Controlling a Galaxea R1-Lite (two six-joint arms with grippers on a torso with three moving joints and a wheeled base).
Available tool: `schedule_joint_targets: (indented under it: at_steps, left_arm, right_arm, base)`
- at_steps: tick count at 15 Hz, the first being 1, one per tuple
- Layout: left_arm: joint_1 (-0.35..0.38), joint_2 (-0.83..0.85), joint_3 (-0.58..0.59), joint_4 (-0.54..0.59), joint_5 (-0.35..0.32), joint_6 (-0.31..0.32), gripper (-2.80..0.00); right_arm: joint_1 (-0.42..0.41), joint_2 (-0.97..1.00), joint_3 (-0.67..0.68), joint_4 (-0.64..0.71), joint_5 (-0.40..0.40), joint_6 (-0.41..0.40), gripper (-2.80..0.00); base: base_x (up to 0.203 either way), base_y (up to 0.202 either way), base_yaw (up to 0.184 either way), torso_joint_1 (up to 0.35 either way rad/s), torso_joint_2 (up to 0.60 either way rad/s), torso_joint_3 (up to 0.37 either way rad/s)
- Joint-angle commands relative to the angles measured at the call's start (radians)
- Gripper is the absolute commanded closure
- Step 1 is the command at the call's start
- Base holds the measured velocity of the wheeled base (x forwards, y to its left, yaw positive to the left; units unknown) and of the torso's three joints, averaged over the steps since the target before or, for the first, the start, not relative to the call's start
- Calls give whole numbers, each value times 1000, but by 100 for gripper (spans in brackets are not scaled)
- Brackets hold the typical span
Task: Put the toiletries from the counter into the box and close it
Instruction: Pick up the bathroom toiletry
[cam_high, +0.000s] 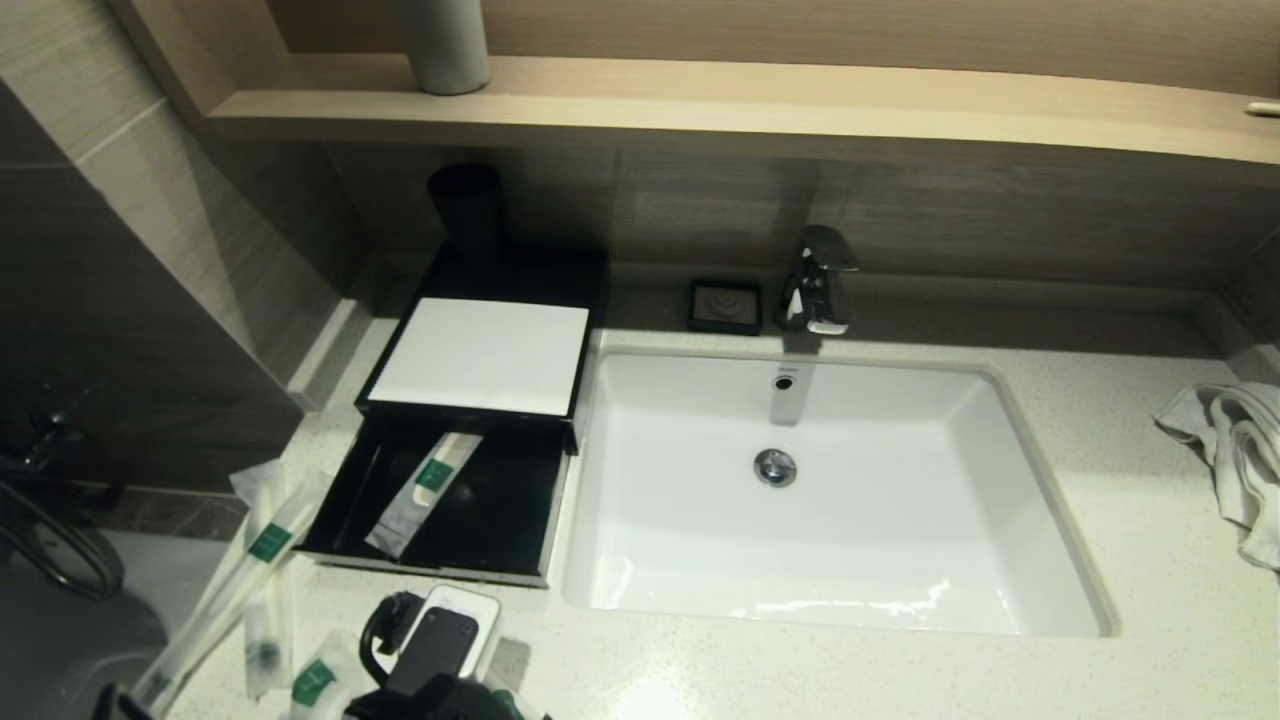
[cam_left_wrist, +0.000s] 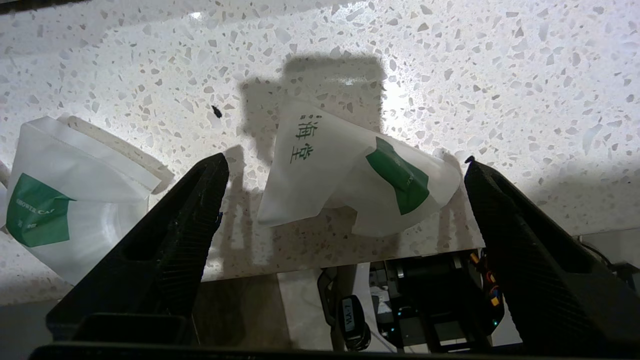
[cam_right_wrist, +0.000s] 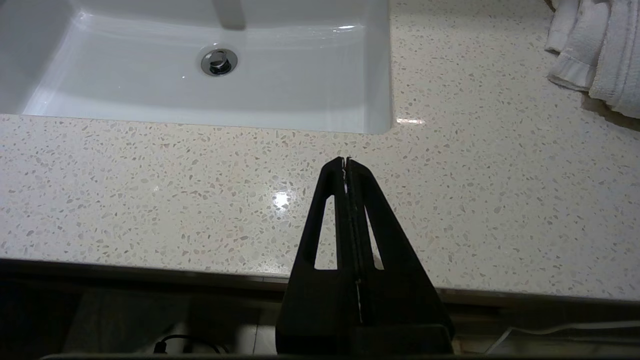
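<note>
The black box has a white top (cam_high: 485, 355), and its drawer (cam_high: 430, 572) is pulled out toward me. One grey sachet with a green label (cam_high: 425, 490) lies inside the drawer. Several white packets with green labels lie on the counter's front left corner, among them a long one (cam_high: 250, 565). My left gripper (cam_left_wrist: 345, 167) is open and hangs over the counter's front edge. A crumpled white packet (cam_left_wrist: 350, 175) lies between its fingers, untouched. A shower cap packet (cam_left_wrist: 50, 210) lies beside one finger. My right gripper (cam_right_wrist: 346, 161) is shut and empty over the counter, in front of the sink's right end.
The white sink (cam_high: 900, 420) with its tap (cam_high: 820, 280) fills the middle of the counter. A white towel (cam_high: 1235, 450) lies at the right; it also shows in the right wrist view (cam_right_wrist: 595, 50). A black cup (cam_high: 465, 205) stands behind the box and a black soap dish (cam_high: 725, 305) beside the tap.
</note>
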Motion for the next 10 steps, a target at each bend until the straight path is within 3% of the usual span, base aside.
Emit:
schedule_joint_targets:
  at_steps: [1,7,10]
  left_arm:
    - [0,2,8,-2,4,-5,-280]
    - [0,2,10,-3,1,-11,-280]
    - [0,13,19,-2,2,-72,-280]
  right_arm:
    - [0,0,0,0,0,0,0]
    - [0,0,0,0,0,0,0]
    - [0,0,0,0,0,0,0]
  base:
    - [0,0,0,0,0,0]
    - [0,0,0,0,0,0]
    - [0,0,0,0,0,0]
